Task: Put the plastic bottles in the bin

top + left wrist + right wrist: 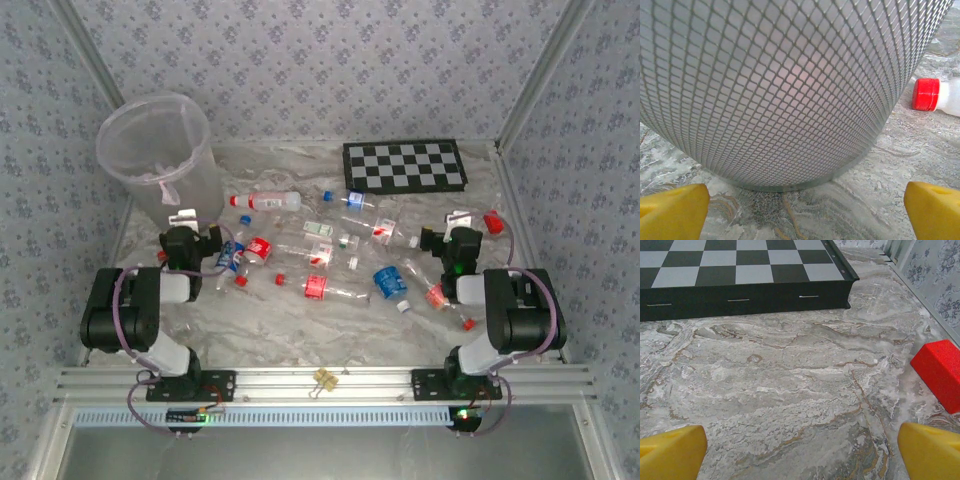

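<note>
The bin [190,165] stood close ahead of the left gripper [184,216], its frosted, mesh-patterned wall rising in front of the wrist camera and its base resting on the marbled table [300,335]. That gripper was spread wide and empty, its yellow fingertips [671,212] far apart at the lower corners of the wrist view. Ahead of it and to its right, just beside the bin's base, a pale bottle with a red cap [926,94] lay on its side. The plastic bottles [318,287] lay scattered on their sides between the two grippers, to the right of the left one and to the left of the right one, with red, blue and white labels and caps; none was in either grip. Farther back, ahead and to the left of the right gripper [460,218], a black-and-white checkerboard [740,270] lay flat on the table. The right gripper was also fully spread and held nothing, with bare marble between its fingers. A red block [940,372] lay ahead of it to the right, near the side wall.
</note>
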Controlling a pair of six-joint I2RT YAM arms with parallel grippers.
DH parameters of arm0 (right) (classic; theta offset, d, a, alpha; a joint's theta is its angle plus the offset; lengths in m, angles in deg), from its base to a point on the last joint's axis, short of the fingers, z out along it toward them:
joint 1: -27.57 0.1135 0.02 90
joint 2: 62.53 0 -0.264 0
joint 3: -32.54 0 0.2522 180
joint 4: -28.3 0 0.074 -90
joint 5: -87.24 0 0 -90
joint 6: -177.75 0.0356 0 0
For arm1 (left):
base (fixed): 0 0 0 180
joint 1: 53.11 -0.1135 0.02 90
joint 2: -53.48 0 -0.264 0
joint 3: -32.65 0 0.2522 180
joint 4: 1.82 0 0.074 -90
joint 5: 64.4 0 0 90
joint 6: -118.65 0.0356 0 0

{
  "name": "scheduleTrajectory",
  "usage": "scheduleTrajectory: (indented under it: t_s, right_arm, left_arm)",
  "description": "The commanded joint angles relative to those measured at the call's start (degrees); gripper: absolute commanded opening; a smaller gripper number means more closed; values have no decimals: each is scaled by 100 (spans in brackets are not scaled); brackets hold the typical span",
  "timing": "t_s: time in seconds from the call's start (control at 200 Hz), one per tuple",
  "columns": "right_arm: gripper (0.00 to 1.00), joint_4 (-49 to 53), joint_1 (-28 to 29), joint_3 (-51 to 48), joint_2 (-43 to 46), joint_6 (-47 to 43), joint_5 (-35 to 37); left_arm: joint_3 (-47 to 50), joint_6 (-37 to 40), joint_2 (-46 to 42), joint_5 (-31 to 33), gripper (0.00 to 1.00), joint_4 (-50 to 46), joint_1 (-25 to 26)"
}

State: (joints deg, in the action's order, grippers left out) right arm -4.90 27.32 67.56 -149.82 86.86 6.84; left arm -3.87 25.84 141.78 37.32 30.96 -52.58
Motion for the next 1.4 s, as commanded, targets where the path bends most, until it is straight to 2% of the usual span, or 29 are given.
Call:
scheduleTrajectory:
  t_s: [0.0,0.75,0.835,0.9,0.975,1.034,1.159,1.269,1.394]
  right_arm:
    - [100,-76,-28,54,11,62,-29]
    - [100,-7,-63,85,10,88,-90]
    - [100,-18,-76,80,18,89,-142]
    - [100,159,-107,155,88,46,-338]
    - [100,1054,-98,537,403,27,-356]
    - [100,2101,-74,932,673,62,-306]
    - [100,3581,187,1354,1308,112,18]
    - [100,5380,359,1968,1786,950,401]
    - [100,7460,411,2675,2034,1330,-14]
  left_arm:
    - [-18,9,-35,-66,100,153,22]
    - [-35,-3,-31,-91,100,127,4]
    - [-51,-14,-42,-325,100,83,-66]
    - [-174,182,-84,-772,100,-154,-64]
    - [-291,290,-405,-638,100,-588,64]
    - [-585,422,-736,-362,100,-1444,281]
    - [-1240,738,-1155,275,100,-2881,917]
    - [-1720,602,-1411,600,100,-4033,1376]
    - [-2360,159,-1631,739,100,-5472,1865]
